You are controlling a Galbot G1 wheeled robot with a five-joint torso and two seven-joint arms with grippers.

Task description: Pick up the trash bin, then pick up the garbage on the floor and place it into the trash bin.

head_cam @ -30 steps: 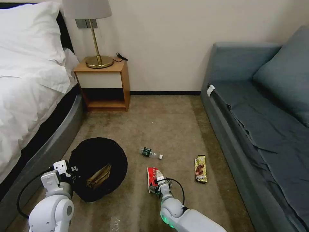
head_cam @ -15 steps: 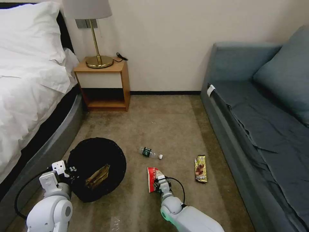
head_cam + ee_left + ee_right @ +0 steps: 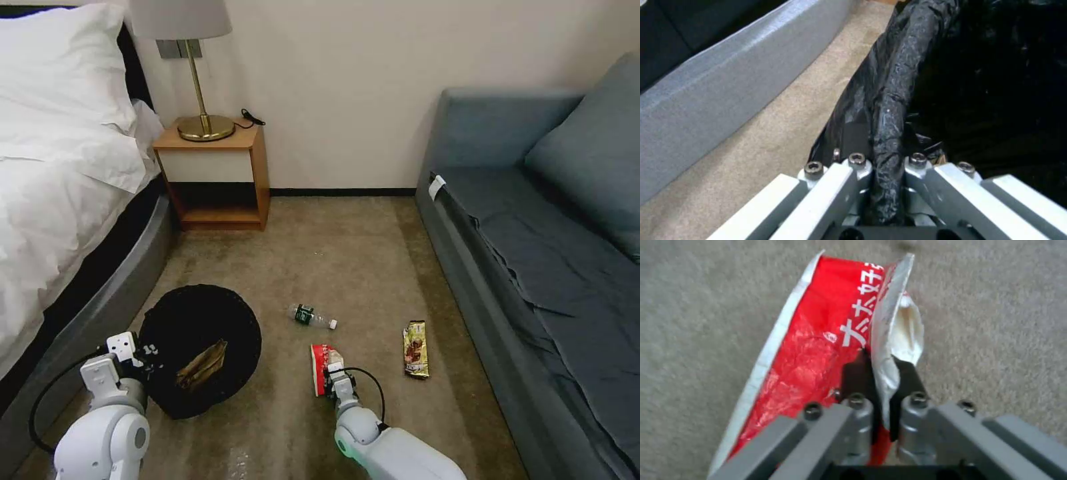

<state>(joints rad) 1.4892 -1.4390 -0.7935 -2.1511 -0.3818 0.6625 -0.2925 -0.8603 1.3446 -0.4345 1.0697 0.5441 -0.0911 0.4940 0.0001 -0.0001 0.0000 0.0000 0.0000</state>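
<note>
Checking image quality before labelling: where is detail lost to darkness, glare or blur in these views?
Head view: the trash bin interior is near-black, only the brown paper bag reads. Left wrist view: the liner's rolled rim in the left gripper glints, the inside is black. Right wrist view: the snack packet in the right gripper shines; far carpet is blurred.

Dim, even room light – wrist views soft (blurred).

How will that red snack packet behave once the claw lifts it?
Probably floppy: the red snack packet is thin, creased film, pinched at one folded edge by the right claw, so it should dangle. Likely very light, since it looks torn open and flat. The glossy film might slip.
</note>
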